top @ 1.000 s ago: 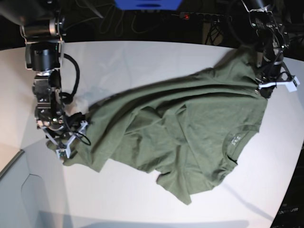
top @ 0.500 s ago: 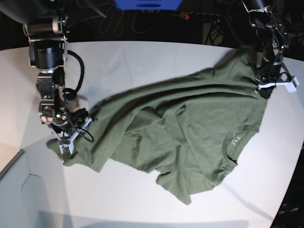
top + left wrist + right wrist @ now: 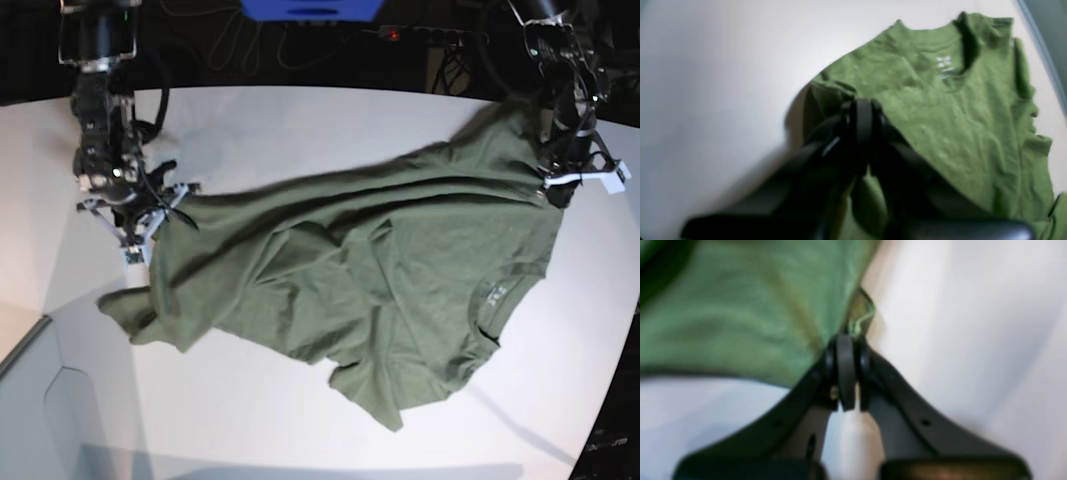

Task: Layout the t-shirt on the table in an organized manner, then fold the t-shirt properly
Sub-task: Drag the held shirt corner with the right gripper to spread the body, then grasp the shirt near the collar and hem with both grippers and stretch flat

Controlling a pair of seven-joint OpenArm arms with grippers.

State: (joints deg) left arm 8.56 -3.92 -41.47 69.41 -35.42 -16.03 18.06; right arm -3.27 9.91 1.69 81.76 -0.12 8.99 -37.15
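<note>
I saw a plain olive-green t-shirt point(image 3: 380, 260) with pale print by its collar point(image 3: 497, 296), on a white table point(image 3: 300, 120), between black grippers.

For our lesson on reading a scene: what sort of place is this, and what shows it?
Probably a robotics lab or test bench: a bare white table, cables and a power strip in the dark behind it, and an olive t-shirt as practice material.
</note>
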